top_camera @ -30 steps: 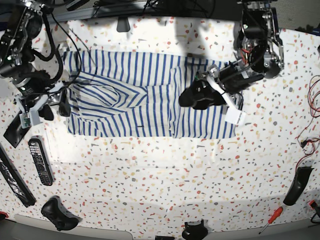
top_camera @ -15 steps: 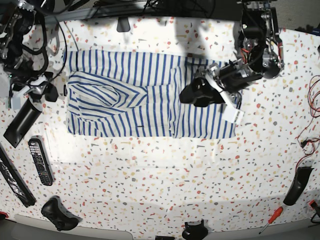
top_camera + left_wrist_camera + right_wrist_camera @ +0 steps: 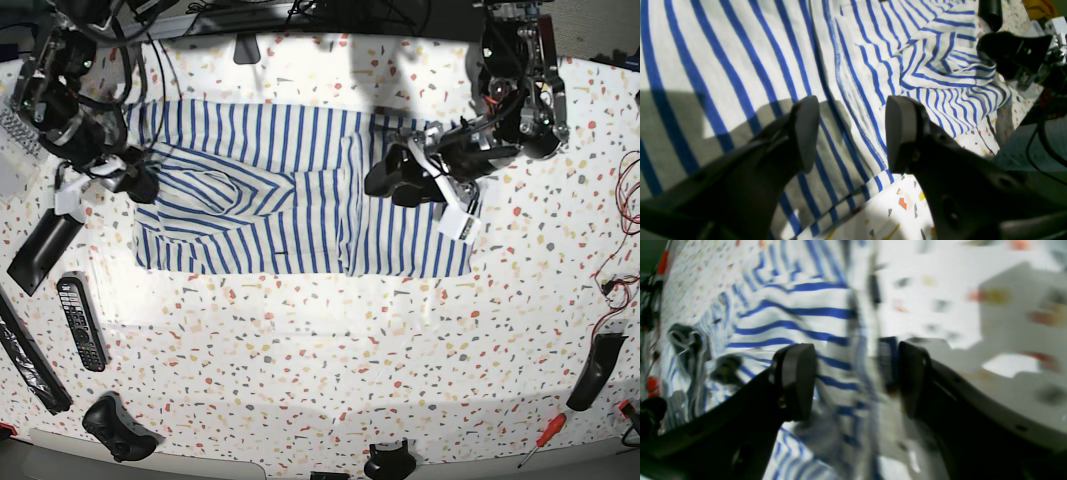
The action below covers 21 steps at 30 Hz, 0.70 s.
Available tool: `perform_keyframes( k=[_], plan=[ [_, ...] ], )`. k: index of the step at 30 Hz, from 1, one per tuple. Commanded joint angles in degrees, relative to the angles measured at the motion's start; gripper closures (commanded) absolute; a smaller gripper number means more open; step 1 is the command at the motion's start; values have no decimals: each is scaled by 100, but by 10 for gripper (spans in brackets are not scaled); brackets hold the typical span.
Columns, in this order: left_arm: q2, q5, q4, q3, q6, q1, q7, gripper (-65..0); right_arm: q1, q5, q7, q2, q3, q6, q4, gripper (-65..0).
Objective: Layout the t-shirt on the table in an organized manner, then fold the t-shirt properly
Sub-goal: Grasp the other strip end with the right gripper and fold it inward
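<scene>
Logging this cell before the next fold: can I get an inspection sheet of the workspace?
Surface: table, speckled, mostly bare in front.
Job's things: t-shirt spread flat, with a bunched fold near its left end.
Clutter: remote, screwdriver, black controller.
Grippers: left tool open above the shirt; right tool open at the shirt's edge.
Cables: red wires at the right edge.
Surroundings: grey floor past the front edge, dark cabling and frame along the back.

Base view: bright, even light from overhead; straight edges bow toward the corners.
Shadows: the left gripper (image 3: 846, 133) throws a grey patch on the t-shirt (image 3: 750, 50).
Left wrist view: sharp (cloth stripes crisp).
Right wrist view: heavily smeared; the table (image 3: 940, 276) flecks streak, the right gripper (image 3: 857, 380) stays clearer.
</scene>
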Motion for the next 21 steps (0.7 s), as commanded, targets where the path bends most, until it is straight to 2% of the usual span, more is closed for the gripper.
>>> perform_keyframes(
  k=[1, 6, 8, 10, 14, 15, 18, 21],
  plan=[
    [17, -140, 101, 11, -59, -63, -98, -295, 17, 9, -107, -7, -131, 30, 61, -375],
    [17, -138, 101, 11, -59, -63, -96, -295, 20, 9, -107, -151, -632, 30, 61, -374],
    [15, -138, 101, 11, -59, -63, -96, -295, 22, 13, -92, -160, -686, 30, 61, -348],
    [15, -136, 101, 11, -59, -63, -96, -295, 37, 9, -59, -144, -671, 30, 61, -270],
    [17, -144, 101, 11, -57, -66, -20, -294, 236, 9, -59, -142, -490, 30, 61, -21],
    [17, -166, 101, 11, -57, -66, 37, -294, 328, 7, -59, -142, -413, 30, 61, 0],
    [15, -457, 103, 9, -57, -66, 175, -294, 660, -269, -57, -142, -142, 30, 61, 0],
    [15, -1130, 103, 11, -74, -66, 372, -292, 992, -866, -24, -142, 129, 30, 61, 0]
  ],
)
